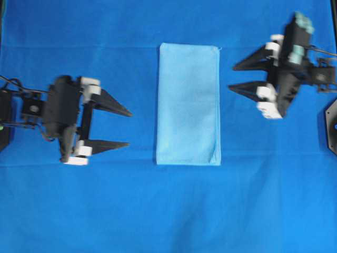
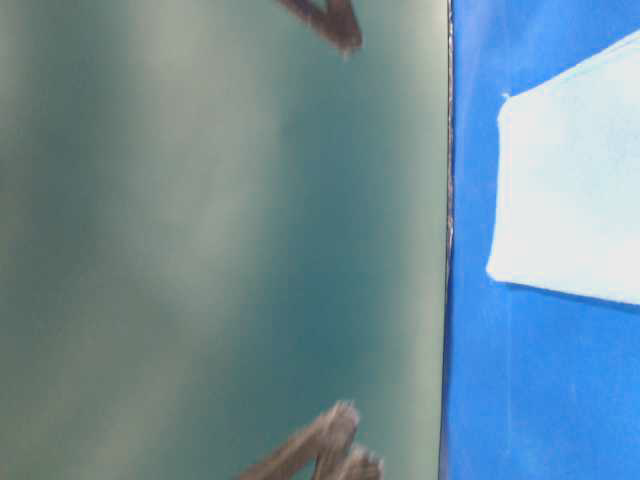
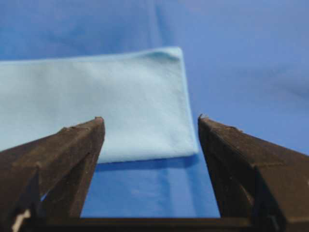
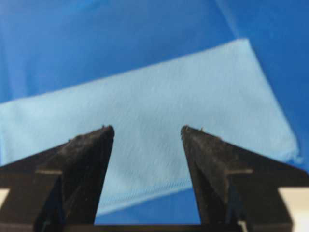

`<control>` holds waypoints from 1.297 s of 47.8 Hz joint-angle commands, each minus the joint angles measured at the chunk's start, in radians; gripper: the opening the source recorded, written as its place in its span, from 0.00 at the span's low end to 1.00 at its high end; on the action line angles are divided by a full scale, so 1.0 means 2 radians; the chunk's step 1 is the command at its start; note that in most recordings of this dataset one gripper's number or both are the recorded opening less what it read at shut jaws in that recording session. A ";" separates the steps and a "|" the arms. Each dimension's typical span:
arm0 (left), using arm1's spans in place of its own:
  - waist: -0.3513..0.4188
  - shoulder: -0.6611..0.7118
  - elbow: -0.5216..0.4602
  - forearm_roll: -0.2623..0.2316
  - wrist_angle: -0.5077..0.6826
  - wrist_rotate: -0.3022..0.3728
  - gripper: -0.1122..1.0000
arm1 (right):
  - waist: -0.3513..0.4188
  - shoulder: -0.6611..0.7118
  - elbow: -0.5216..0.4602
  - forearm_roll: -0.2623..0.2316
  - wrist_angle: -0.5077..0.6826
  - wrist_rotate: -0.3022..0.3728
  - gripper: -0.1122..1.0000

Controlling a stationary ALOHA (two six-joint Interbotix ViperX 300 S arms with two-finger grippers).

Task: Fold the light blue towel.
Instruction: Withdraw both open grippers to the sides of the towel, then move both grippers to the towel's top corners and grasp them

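Overhead exterior view: the light blue towel (image 1: pixel 188 104) is lying folded into a tall, narrow rectangle at the middle of the tabletop (image 1: pixel 168 211), which is wearing a deeper blue covering; the left hand (image 1: pixel 129 128) is hanging to the towel's left with its two dark fingers (image 1: pixel 110 103) standing wide apart and pointing toward the cloth, touching nothing, while the right hand (image 1: pixel 232 77) is sitting to the towel's upper right, its fingers likewise spread and gripping nothing, clear of the cloth's edge. Table-level exterior view: a blurred grey-green surface (image 2: pixel 220 240) is filling most of the frame, a corner of the towel (image 2: pixel 570 190) is showing pale against the blue covering (image 2: pixel 540 400) at the right, and dark blurred fingertips (image 2: pixel 335 22) are entering at the top and bottom edges, though which arm they belong to cannot be told. Left wrist view: the left hand (image 3: pixel 149 119) is holding its fingers well apart, framing a short end of the towel (image 3: pixel 96 96), which is lying flat beyond the tips. Right wrist view: the right hand (image 4: pixel 147 128) is holding its fingers apart over the towel (image 4: pixel 159 106), with nothing between them.
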 commanded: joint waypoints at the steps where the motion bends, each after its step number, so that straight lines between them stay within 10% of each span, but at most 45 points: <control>1: 0.009 -0.024 0.016 -0.001 -0.026 0.001 0.77 | 0.005 -0.039 0.025 0.002 -0.009 0.006 0.65; 32: 0.054 -0.013 0.013 -0.002 -0.042 0.001 0.77 | -0.026 -0.040 0.021 0.000 -0.025 0.008 0.65; 62: 0.232 0.220 -0.140 -0.002 -0.028 0.009 0.77 | -0.144 0.235 -0.130 -0.070 0.041 -0.028 0.65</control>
